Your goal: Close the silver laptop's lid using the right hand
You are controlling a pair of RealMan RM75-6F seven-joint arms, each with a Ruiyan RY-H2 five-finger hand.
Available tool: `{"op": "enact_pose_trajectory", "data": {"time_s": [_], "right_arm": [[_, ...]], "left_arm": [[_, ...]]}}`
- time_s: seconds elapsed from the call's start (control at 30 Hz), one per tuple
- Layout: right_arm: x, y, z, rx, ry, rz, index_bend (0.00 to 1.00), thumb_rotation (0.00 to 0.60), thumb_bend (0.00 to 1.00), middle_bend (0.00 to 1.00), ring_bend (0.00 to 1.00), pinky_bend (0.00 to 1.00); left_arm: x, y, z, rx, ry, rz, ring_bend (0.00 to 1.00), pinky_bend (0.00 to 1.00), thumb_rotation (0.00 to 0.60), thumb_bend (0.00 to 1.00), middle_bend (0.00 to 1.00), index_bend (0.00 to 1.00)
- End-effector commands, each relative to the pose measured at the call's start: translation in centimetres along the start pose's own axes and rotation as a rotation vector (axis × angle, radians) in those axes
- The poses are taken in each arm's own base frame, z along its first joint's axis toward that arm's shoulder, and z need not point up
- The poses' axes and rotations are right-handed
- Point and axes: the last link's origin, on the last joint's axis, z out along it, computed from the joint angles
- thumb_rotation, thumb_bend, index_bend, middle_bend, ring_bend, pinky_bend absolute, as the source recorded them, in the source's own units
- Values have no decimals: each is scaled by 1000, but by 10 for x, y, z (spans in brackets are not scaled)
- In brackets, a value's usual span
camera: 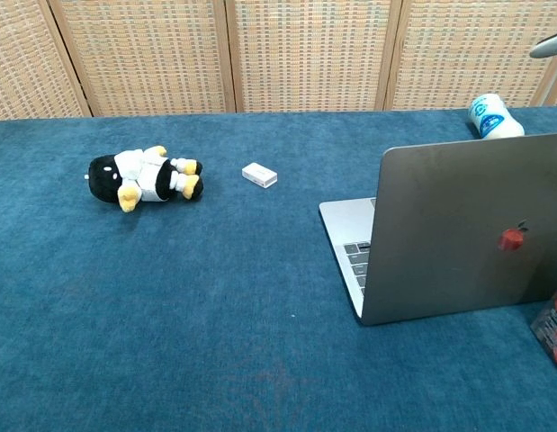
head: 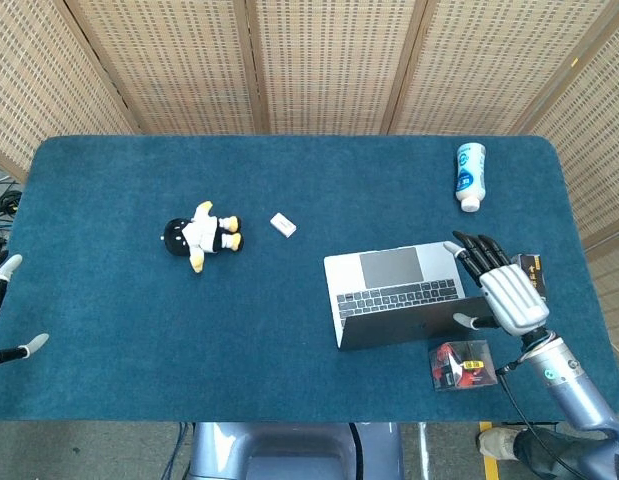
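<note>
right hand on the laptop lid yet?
Cannot tell. In the head view the right hand, fingers spread, overlaps the right end of the silver laptop lid's top edge, but looking from above hides any gap. The chest view shows only a fingertip at the frame's top corner.

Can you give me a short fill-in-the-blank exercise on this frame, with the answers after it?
1. The silver laptop's lid is ____, not yet closed.
2. The right hand, fingers spread, holds ____.
3. The white bottle near the table's far edge lies on its ____.
4. The plush penguin lies to the ____ of the small white block in the head view.

Answers: open; nothing; side; left
</note>
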Motion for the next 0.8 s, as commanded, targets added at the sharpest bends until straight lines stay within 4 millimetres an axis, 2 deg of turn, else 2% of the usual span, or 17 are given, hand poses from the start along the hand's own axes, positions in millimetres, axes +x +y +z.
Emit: {"op": "enact_pose_trajectory", "data": {"time_s": [0.03,0.37,0.8], "right_arm": [[-2,-2,6,-2,-6,-4,0,600,105,0,0,0],[-6,-7,30,-32,-17,-32,0,600,155,0,0,0],[-10,-9,63,-79,-42,-55,0,600,156,0,0,0]], "left_arm": [[0,0,1,0,-1,-1,0,0,600,0,0,0],[1,-1,2,6,0,-6,0,0,600,0,0,0],[2,-3,4,12,-2,-9,0,0,600,0,0,0]]}}
